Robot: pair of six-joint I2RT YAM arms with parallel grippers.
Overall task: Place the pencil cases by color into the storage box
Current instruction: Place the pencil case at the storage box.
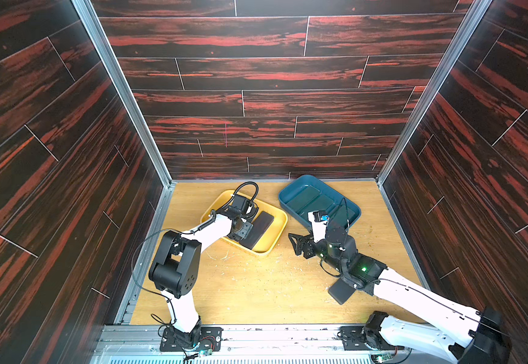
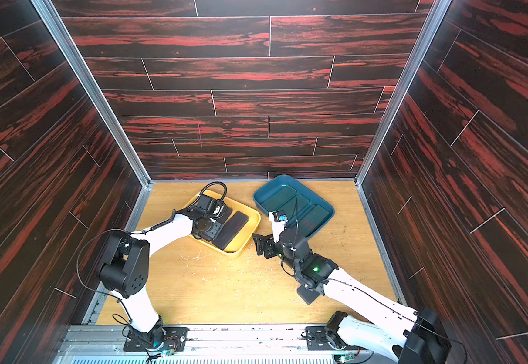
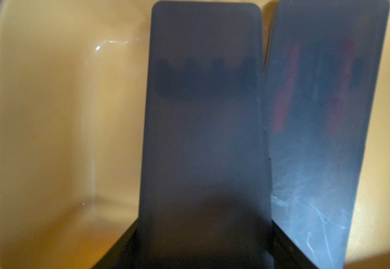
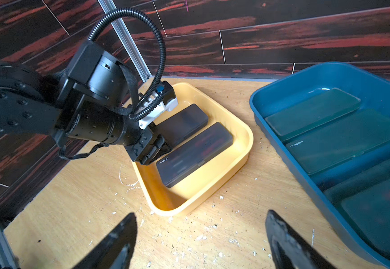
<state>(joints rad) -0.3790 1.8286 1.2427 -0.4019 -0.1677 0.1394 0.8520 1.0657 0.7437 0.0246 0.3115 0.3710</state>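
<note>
Cases in sight number seven. Two black ones lie side by side in the yellow tray (image 4: 243, 144); the left fingers (image 4: 160, 148) are clamped on the end of one black case (image 4: 182, 125), mostly covered from above by that wrist (image 1: 239, 205), its twin (image 4: 194, 153) just beside it. Four green cases (image 4: 312, 111) lie in the blue tray (image 4: 282, 93), one partly on top of another. A seventh case (image 1: 340, 291), black, sits on the counter (image 4: 73, 209), half hidden under the right arm (image 1: 414, 293). The right fingers (image 1: 293, 244) hang wide apart, empty, between the trays.
</note>
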